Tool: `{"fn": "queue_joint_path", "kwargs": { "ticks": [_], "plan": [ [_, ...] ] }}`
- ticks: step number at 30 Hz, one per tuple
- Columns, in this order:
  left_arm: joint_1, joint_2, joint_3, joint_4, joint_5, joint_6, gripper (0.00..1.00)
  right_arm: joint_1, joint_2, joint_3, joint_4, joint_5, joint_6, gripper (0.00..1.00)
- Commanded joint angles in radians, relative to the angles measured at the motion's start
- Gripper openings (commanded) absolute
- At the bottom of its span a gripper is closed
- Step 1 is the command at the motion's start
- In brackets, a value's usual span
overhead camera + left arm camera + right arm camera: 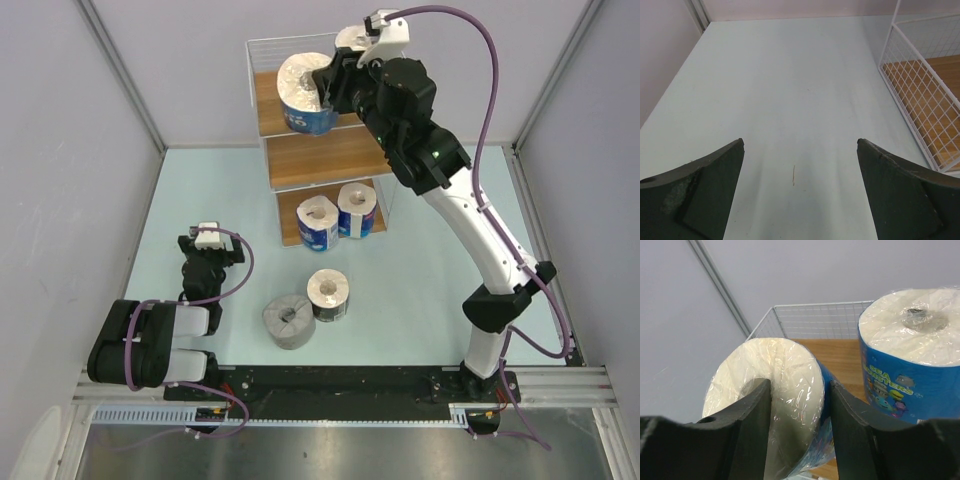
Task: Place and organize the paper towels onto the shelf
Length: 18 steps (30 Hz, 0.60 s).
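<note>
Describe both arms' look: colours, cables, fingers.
Both arms match: the left arm and right arm have white links between chunky black joint housings. A purple cable loops from each white wrist camera to the base. Fingers are matte black, broad wedges. A green light glows on the right arm.

Robot lab cell: grey partition panels [60, 150] enclose a pale tabletop [200, 200].

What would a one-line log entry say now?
right gripper: holding blue-wrapped roll over shelf top | left gripper: open, empty | shelved: three blue rolls | table: grey roll, dark-wrapped roll
</note>
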<state>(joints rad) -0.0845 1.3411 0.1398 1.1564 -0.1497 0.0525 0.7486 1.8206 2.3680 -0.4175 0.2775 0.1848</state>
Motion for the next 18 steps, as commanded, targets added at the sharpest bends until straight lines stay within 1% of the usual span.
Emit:
{"fn": "queue_joint_path", "kwargs": {
  "ticks": [1, 10, 14, 17, 18],
  "plan": [
    [0.008, 0.0, 0.027, 0.032, 0.019, -0.008, 1.0, -0.034, 0.008, 0.066, 0.158, 0.014, 0.025, 0.26],
    [0.006, -0.002, 0.027, 0.034, 0.019, -0.008, 1.0, -0.071, 0.066, 0.103, 0.18, -0.044, 0.1, 0.25],
    [0.008, 0.0, 0.027, 0.032, 0.019, -0.008, 1.0, -0.081, 0.081, 0.103, 0.174, -0.09, 0.128, 0.28],
    [0.006, -0.002, 0.027, 0.032, 0.019, -0.008, 1.0, -0.081, 0.08, 0.097, 0.177, -0.136, 0.137, 0.43],
    [0.006, 0.0, 0.027, 0.032, 0.019, -0.009, 1.0, -0.083, 0.075, 0.093, 0.181, -0.153, 0.139, 0.5]
  ]
}}
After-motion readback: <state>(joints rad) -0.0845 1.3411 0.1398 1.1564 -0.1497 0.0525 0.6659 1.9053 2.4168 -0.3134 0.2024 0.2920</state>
